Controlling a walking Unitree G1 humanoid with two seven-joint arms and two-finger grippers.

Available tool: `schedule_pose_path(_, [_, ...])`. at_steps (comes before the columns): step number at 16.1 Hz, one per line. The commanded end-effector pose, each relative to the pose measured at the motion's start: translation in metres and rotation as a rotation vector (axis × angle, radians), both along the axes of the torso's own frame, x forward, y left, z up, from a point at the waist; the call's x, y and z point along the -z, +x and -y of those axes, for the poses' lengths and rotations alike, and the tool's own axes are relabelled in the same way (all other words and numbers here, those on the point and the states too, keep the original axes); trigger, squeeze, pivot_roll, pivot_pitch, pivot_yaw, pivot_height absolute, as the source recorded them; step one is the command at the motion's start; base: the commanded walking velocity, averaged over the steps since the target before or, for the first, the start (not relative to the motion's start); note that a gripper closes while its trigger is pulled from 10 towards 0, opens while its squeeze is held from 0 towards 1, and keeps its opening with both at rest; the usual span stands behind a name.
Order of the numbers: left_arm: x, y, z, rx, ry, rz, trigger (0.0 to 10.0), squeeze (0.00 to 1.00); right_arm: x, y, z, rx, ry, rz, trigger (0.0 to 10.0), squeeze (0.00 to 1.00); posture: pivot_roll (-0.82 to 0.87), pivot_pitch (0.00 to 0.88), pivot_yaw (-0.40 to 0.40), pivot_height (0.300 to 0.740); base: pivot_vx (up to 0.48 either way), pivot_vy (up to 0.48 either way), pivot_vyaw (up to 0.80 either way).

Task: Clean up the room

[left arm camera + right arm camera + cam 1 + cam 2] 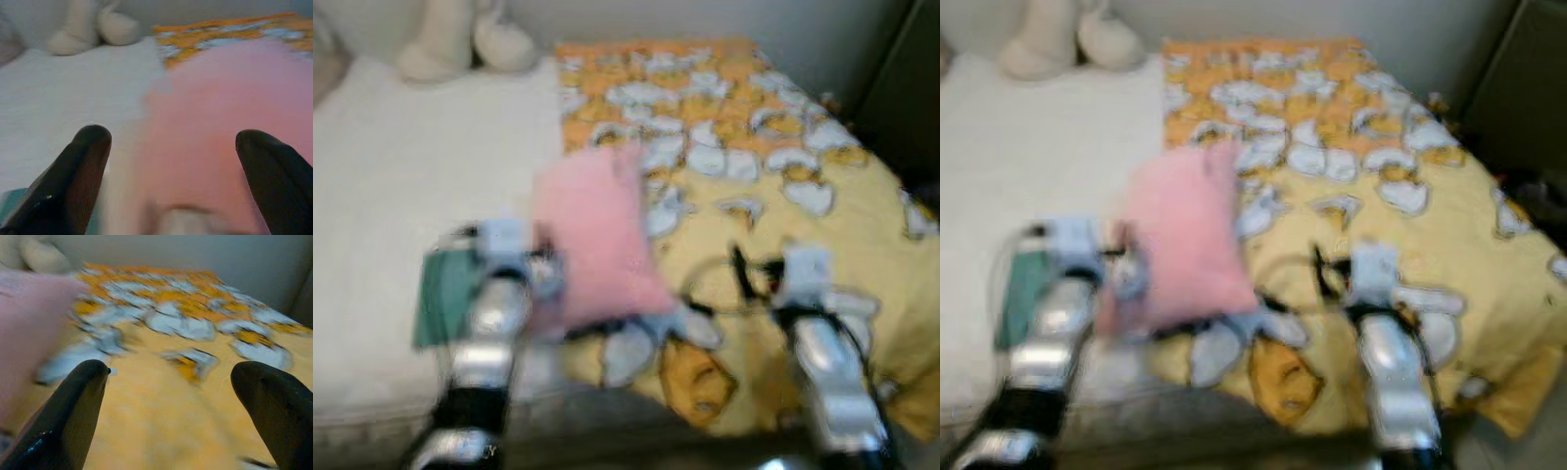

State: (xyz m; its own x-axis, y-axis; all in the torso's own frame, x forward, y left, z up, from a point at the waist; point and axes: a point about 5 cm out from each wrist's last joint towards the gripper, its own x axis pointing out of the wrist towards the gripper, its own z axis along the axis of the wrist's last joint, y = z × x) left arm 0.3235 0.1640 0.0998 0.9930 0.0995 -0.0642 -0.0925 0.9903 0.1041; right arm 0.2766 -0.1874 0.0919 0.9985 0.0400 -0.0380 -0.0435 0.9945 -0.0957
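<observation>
A bed (401,196) is seen ahead, blurred in both eye views. Its left half is covered by a white blanket (431,166), its right half by a yellow quilt (822,245) printed with white and orange figures. A pink pillow (592,240) is lying near the middle of the bed, across the line where blanket and quilt meet, its near end toward the robot. At the far left, against the wall, a cream plush toy (460,39) is set on the blanket. A green object (445,294) is lying at the near left on the blanket; what it is cannot be told.

The left gripper (171,161) is held just before the near end of the pillow, its jaws spread wide and grasping nothing. The right gripper (171,401) is held over the quilt to the right of the pillow, its jaws likewise released and apart.
</observation>
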Motion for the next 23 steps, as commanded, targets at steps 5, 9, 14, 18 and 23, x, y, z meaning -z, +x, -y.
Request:
schedule_pose_path(5, [-0.001,-0.003,-0.015,-0.012,0.041,0.009,10.0,0.0,-0.003,0.002,-0.007,-0.024,0.013,0.008,10.0,0.01,-0.04,0.0,0.019,0.74,0.0,0.0,0.0])
schedule_pose_path(9, [-0.001,-0.004,-0.014,-0.011,0.033,0.01,10.0,0.0,-0.004,0.002,-0.01,-0.055,0.018,0.016,10.0,0.05,-0.04,0.0,0.016,0.74,0.0,0.0,0.33])
schedule_pose_path(14, [0.001,-0.011,-0.01,-0.015,0.021,0.008,10.0,0.0,-0.003,0.007,-0.021,-0.118,0.038,0.003,10.0,0.24,-0.01,0.0,-0.003,0.74,0.0,0.0,0.18])
schedule_pose_path(18, [-0.007,-0.01,-0.007,0.055,0.075,0.06,10.0,0.0,-0.012,0.009,-0.01,0.011,0.062,0.078,10.0,0.13,-0.02,0.0,-0.001,0.74,0.0,0.0,0.0])
schedule_pose_path(23, [-0.018,-0.013,0.001,0.071,0.055,0.13,10.0,0.0,-0.019,0.008,-0.012,0.073,0.102,0.147,10.0,0.13,-0.03,0.0,0.007,0.74,0.0,0.0,0.0])
